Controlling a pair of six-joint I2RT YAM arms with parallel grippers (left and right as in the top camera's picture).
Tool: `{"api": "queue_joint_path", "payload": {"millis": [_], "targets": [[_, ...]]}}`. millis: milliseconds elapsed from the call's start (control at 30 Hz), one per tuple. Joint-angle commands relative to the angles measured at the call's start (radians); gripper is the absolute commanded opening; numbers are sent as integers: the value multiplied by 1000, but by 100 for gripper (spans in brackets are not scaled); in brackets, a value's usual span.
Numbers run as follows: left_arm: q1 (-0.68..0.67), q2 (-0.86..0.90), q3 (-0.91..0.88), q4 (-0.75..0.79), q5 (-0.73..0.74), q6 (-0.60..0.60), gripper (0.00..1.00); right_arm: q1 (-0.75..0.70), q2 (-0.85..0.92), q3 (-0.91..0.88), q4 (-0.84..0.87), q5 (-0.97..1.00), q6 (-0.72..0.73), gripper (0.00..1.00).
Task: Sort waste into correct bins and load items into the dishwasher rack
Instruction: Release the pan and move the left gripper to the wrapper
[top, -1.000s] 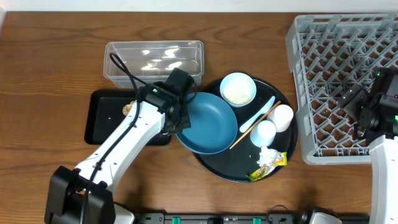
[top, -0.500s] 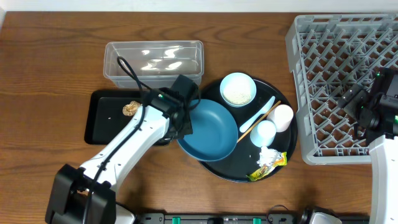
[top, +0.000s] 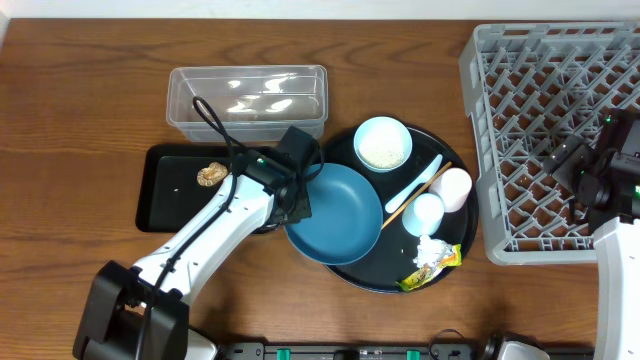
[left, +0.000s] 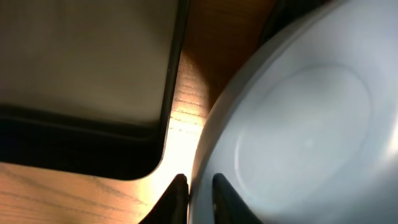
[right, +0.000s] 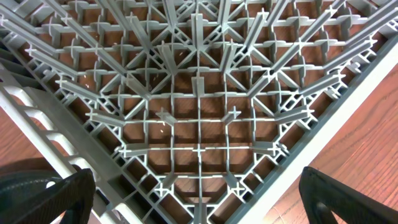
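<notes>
Now my left hand (left: 200, 194) is closed narrow on the left rim of the blue plate (top: 340, 205), a finger on either face of the lip. I judge the step in hand to be taking this plate to the dishwasher rack (top: 555, 130). The plate lies partly over the round black tray (top: 375, 268), and its left edge hangs out above the tabletop (top: 80, 100), just beside the shallow black tray (top: 165, 205). Whether it is lifted clear or resting I cannot tell. Its face looks bare, smooth and glossy, with a shallow well and a raised rim; it is deep blue from overhead and washed pale in my wrist view. The brown lump (top: 211, 174) sits in the shallow black tray, which suggests the plate needs no more scraping. Next I think I must raise it without knocking the bowl (top: 382, 143) of rice, the knife (top: 418, 180), the wooden stick (top: 400, 213) or the cups (top: 453, 188), all close on its right, and then carry it rightward. The rack stands well apart from my grip, so a pass to my right hand (right: 196, 193) may be needed. That hand hangs over the rack's lattice with its fingers spread wide and nothing between them. A rim pinch on a slick plate could slip or let it swing, so I would go slowly and stand it on edge between the pegs.
</notes>
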Motion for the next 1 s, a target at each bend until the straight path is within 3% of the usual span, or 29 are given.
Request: {"api": "queue_joint_path", "payload": {"millis": [0, 33, 433, 733, 867, 900, 933, 967], "targets": [[-1, -1, 6, 3, -8, 19, 17, -6, 0, 17, -2, 3, -7, 99], [-1, -1, 8, 3, -8, 34, 23, -6, 0, 17, -2, 3, -7, 99], [-1, -11, 89, -43, -4, 105, 25, -6, 0, 16, -2, 3, -7, 99], [-1, -197, 169, -157, -4, 137, 32, -6, 0, 17, -2, 3, -7, 99], [-1, -314, 169, -164, -4, 200, 45, -6, 0, 17, -2, 3, -7, 99], [-1, -338, 169, -166, -3, 210, 58, -6, 0, 16, -2, 3, -7, 99], [-1, -364, 169, -170, -3, 217, 79, -6, 0, 16, -2, 3, -7, 99], [-2, -384, 168, -173, 10, 227, 88, -6, 0, 16, -2, 3, -7, 99]]}}
